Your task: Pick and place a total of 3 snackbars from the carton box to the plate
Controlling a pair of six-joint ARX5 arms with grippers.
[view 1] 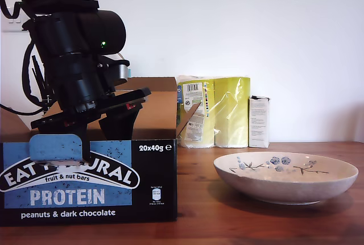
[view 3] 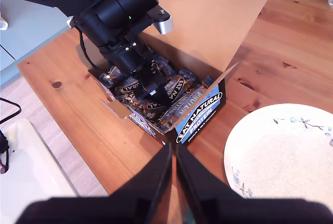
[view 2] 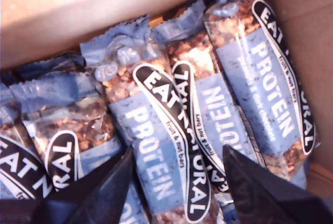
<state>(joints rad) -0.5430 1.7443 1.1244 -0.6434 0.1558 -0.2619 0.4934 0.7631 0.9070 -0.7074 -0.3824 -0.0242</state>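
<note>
Feed check, background only: plain white painted wall (view 1: 284, 29) behind, soft even light. Brown knotty wooden table (view 1: 256, 222), warm reddish grain. Against wall: yellow plastic-wrapped pack of paper rolls (view 1: 222, 111), small white upright cardboard box (view 1: 259, 121) just beside it, exterior view's right. Pale plank floor (view 3: 44, 125) past table edge.

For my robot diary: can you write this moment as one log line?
my first gripper: open, in box over bars | my second gripper: shut, empty, over table | plate: no bars
</note>
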